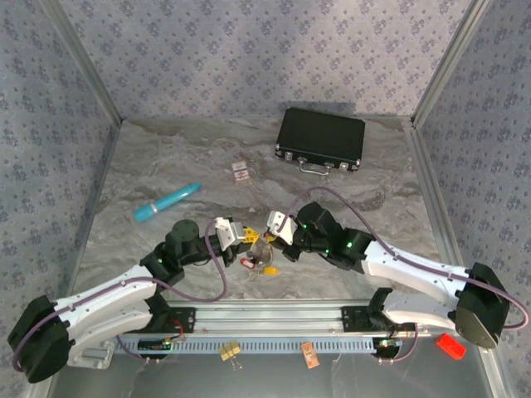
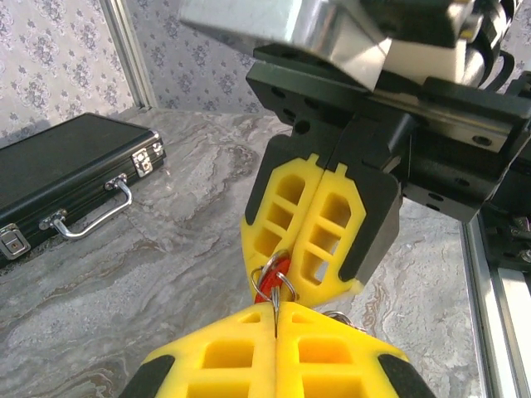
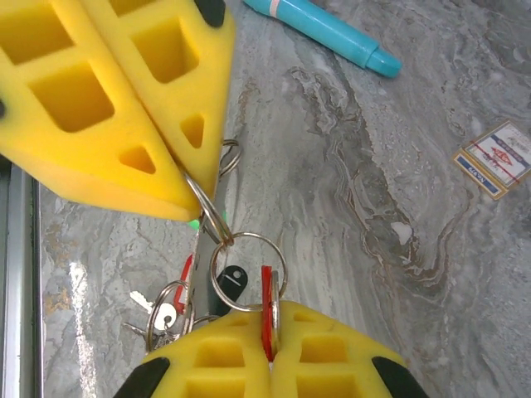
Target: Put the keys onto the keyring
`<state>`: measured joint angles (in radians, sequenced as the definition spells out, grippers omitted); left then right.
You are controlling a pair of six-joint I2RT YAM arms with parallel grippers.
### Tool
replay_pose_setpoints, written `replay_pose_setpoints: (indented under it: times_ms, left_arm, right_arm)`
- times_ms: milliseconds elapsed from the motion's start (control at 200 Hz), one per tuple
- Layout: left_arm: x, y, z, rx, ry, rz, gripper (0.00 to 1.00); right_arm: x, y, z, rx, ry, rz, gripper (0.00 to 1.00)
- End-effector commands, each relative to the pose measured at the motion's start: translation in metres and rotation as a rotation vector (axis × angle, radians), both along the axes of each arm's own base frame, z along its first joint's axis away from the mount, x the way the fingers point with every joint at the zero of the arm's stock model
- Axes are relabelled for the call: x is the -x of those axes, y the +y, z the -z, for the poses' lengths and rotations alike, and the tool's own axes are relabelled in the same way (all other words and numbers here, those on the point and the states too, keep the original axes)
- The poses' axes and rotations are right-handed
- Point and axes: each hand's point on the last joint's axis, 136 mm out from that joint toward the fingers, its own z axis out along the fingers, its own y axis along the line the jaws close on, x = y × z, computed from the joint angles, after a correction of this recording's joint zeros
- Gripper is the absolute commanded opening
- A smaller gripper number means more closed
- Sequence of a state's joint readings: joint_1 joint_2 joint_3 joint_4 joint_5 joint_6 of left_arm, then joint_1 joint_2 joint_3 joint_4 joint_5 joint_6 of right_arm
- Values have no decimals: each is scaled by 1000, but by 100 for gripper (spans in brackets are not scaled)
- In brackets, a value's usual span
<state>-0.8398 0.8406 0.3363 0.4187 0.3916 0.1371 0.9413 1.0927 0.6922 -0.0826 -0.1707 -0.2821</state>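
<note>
1. Left end effector (image 3: 181, 181): yellow fingers clenched on the keyring (image 3: 207, 211), a thin silver wire loop pinched at their very tips.
2. Right end effector (image 3: 269, 327): yellow fingers clenched on the red key (image 3: 266, 307), held edge-on and upright in the seam between them. The two end effectors meet tip to tip, well above the worktop (image 1: 166, 166).
3. Split ring (image 3: 247, 235): round and silver, linked to the keyring and crossing the top of the red key.
4. Black-headed key (image 3: 233, 282): seen through the split ring, just left of the red key.
5. Other keys (image 3: 162, 311): a small bunch on further rings, left of the right fingers. Whether it hangs or lies flat, I cannot tell.
6. Turquoise cylinder (image 1: 166, 201): lying on the grey marbled worktop, just beyond the left arm.
7. Card (image 3: 498, 157): red, white and blue print, flat on the worktop. Its writing is too small to read.
8. Black case (image 1: 321, 138): shut, with a metal handle and latches, at the far side.
</note>
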Motion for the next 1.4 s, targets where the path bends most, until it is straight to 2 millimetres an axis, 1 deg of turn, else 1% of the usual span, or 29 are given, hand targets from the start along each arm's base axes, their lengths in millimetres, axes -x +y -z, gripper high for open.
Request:
replay_pose_setpoints:
  times_ms: [0, 140, 285, 350, 415, 440, 535, 610, 630, 645, 665, 680, 790, 860, 935, 1034, 1084, 1114, 1134, 1234, 1264, 1274, 1294, 1364, 1399]
  left_arm:
    - [-1, -2, -16, 35, -30, 1, 0]
    - [-1, -2, -14, 25, -27, 0, 0]
    - [-3, -2, -11, 14, -22, -8, 0]
    - [-4, -1, -9, 9, -17, -19, 12]
    - [-6, 0, -10, 12, -18, -30, 34]
    - [-6, 1, -10, 14, -19, -36, 41]
    - [-5, 5, -16, 44, -32, -52, 60]
    - [-8, 14, -24, 99, -46, -103, 74]
    - [-8, 17, -26, 112, -51, -120, 80]
    - [-10, 20, -27, 120, -54, -136, 88]
    - [-11, 24, -29, 133, -58, -156, 96]
    - [-12, 27, -31, 142, -61, -173, 99]
    - [-21, 55, -43, 207, -78, -322, 100]
    - [-35, 86, -54, 257, -74, -506, 100]
    - [-46, 121, -67, 296, -81, -687, 100]
    - [-52, 164, -83, 358, -94, -890, 100]
    - [-54, 182, -90, 389, -94, -975, 100]
    - [-54, 189, -92, 399, -95, -1009, 100]
    - [-54, 194, -94, 407, -96, -1029, 100]
    - [-56, 206, -99, 418, -95, -1082, 100]
    - [-56, 209, -100, 423, -92, -1094, 100]
    - [-56, 210, -101, 426, -93, -1098, 100]
    - [-57, 211, -101, 428, -92, -1105, 100]
    - [-57, 216, -103, 433, -91, -1127, 100]
    - [-57, 218, -103, 432, -91, -1134, 100]
  right_arm:
    - [0, 0, -17, 1, -41, -6, 0]
    - [3, 3, -25, -2, -55, -29, 0]
    - [3, 5, -40, -9, -86, -38, 0]
    - [3, 7, -46, -11, -98, -46, 0]
    - [3, 7, -48, -6, -108, -47, 0]
    - [2, 7, -49, -3, -109, -46, 0]
    - [-1, 7, -50, 6, -120, -35, 0]
    - [-3, 8, -51, 12, -123, -32, 0]
    - [-3, 8, -51, 16, -124, -29, 0]
    - [-3, 8, -51, 16, -123, -31, 0]
    - [-4, 9, -53, 16, -126, -32, 0]
    - [-4, 9, -53, 16, -126, -31, 0]
    - [-6, 17, -61, 9, -135, -47, 0]
    - [-6, 26, -67, -2, -135, -74, 0]
    - [-6, 39, -75, -14, -142, -107, 0]
    - [-9, 61, -84, -43, -151, -148, 0]
    - [-12, 74, -89, -67, -152, -164, 0]
    - [-14, 83, -93, -88, -157, -169, 0]
    - [-16, 88, -93, -93, -155, -170, 0]
    - [-30, 115, -105, -158, -163, -163, 0]
    - [-34, 121, -98, -158, -150, -153, 0]
    - [-37, 125, -109, -181, -162, -149, 0]
    - [-40, 130, -112, -193, -166, -149, 0]
    - [-47, 140, -103, -187, -155, -145, 0]
    - [-50, 142, -95, -172, -147, -144, 0]
